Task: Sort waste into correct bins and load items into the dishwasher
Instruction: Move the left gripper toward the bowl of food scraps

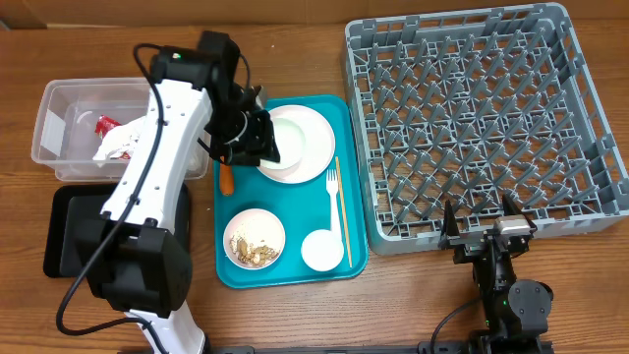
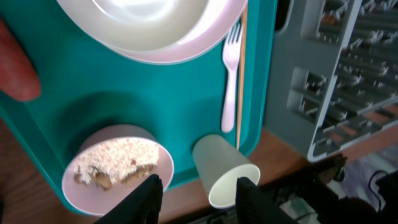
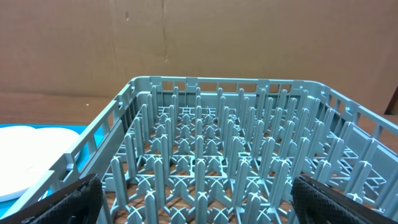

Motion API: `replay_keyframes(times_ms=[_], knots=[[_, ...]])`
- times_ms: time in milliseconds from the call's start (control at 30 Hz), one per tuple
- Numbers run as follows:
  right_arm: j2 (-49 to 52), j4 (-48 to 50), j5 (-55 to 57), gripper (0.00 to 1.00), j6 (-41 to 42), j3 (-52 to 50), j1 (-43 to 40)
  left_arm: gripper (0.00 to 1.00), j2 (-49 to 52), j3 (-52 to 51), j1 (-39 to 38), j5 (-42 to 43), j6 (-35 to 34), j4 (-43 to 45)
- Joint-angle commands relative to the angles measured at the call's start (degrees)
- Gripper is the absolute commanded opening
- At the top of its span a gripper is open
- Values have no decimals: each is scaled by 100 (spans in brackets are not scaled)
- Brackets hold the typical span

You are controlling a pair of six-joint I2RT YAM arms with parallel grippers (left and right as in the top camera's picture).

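Wooden bench (image 1: 295, 315); plain brown cardboard wall behind it in the right wrist view.

Layout from overhead:
- Far left: clear plastic rectangular tub (image 1: 49, 118), holding a red wrapper (image 1: 105, 125) and a crumpled white napkin (image 1: 116, 146).
- Just below it: shallow black rectangular tray (image 1: 59, 246), largely hidden by the left arm.
- Middle: flat teal tray (image 1: 295, 202).
- Right: large square grey plastic dish rack (image 1: 482, 118), with no dishware in it.

On the teal tray:
- small orange carrot (image 1: 226, 179) at the left edge
- white round plate (image 1: 313, 157) at the top
- white bowl of beige nut and grain scraps (image 1: 255, 239)
- small white cup (image 1: 321, 250)
- white plastic fork (image 1: 332, 189)
- thin pale wooden stick (image 1: 343, 211) beside the fork

Left tool (image 1: 257, 146) hovers over the tray's upper left, by the plate rim, with the carrot just beside it. Its fingers (image 2: 152, 193) stand partly apart with nothing between them: closing, empty. Right tool (image 1: 479, 221) sits at the rack's near edge, jaws spread wide, also empty.

Judgement: the waste-sorting step is in hand. Wrapper and napkin are binned; the carrot and scraps are not, and no dishes are loaded yet. The carrot looks like a later pick.
- Descend with the fingers set across its narrow body and keep clear of the plate rim.
- Close, lift over the tray lip, then carry left.
- Since the tub holds paper and wrapper, the black tray is probably the bin for food.
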Motion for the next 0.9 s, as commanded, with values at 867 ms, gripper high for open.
replay_keyframes(times_ms=[867], knots=[[-50,37,-4,100,-4,-61,-15,23,-170,-1233,-1982,-2212,-1908,-105]])
